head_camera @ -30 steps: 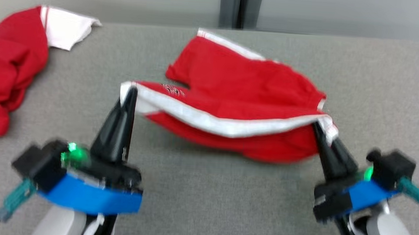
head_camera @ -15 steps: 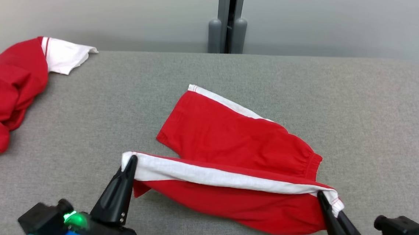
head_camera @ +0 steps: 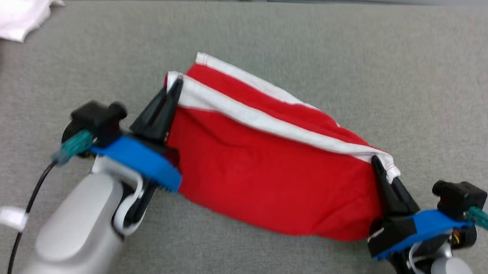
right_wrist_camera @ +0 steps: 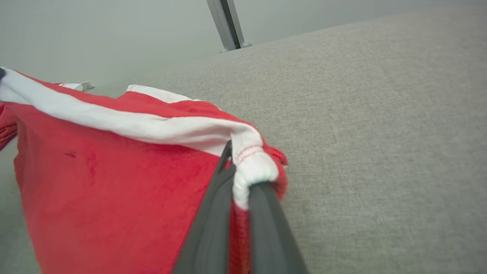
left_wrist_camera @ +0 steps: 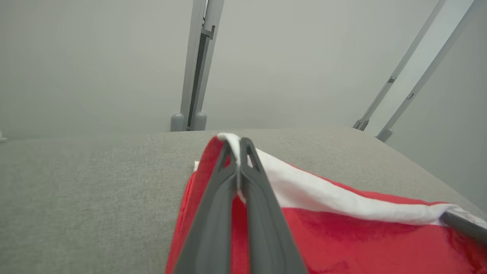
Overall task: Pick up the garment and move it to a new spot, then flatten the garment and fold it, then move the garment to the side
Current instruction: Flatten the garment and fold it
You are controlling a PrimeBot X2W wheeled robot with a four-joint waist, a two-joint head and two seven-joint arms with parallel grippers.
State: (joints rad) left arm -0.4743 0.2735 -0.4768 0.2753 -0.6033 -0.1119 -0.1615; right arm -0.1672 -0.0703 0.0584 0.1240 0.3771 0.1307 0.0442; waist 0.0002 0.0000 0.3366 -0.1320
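Soft, light red cloth shorts with white side stripes sag at the centre of the grey fabric tabletop. The left gripper at nine o'clock and the right gripper at four o'clock each pinch a striped corner. The limp cloth is probably best held at the hems.

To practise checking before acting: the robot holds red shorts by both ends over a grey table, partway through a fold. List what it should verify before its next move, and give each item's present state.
1. Grip of the left jaws: shut on the shorts at one end of the white stripe: ok.
2. Grip of the right jaws: shut on the stripe's other end: ok.
3. Held stripe stretched between the grips, no sag: not ok, it sags slightly.
4. Held stripe lined up with the far stripe: not ok, red shows between them.
5. Second garment on the table apart from the shorts: ok.
6. Bottom layer smooth: cannot tell, covered.
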